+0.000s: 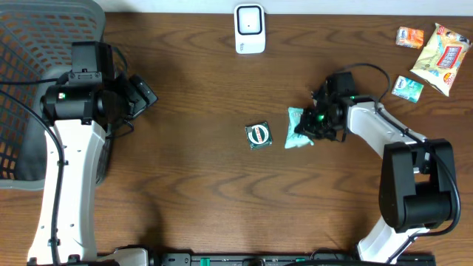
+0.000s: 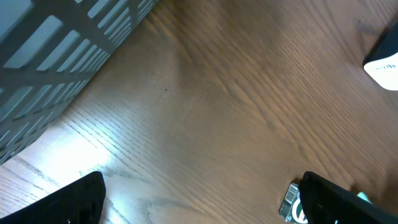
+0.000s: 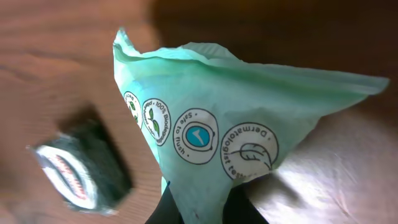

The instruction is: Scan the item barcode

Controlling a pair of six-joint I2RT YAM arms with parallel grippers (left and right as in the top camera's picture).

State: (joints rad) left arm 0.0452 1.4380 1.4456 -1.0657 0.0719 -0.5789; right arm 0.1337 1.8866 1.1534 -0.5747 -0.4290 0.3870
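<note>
Right end effector [image 1: 309, 130] is pinching the mint-green wipes packet [image 1: 298, 127] mid-worktop [image 1: 192, 185], jaws closed on its edge. White barcode scanner [image 1: 250, 28] is sitting up-left of the packet. Left end effector [image 1: 145, 94] is gaping wide beside the basket [image 1: 29, 44], well apart.

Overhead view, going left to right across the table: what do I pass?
Grey basket → left gripper, open → dark green packet → mint-green pouch, pinched by the right gripper → yellow snack bag at the far right.
</note>
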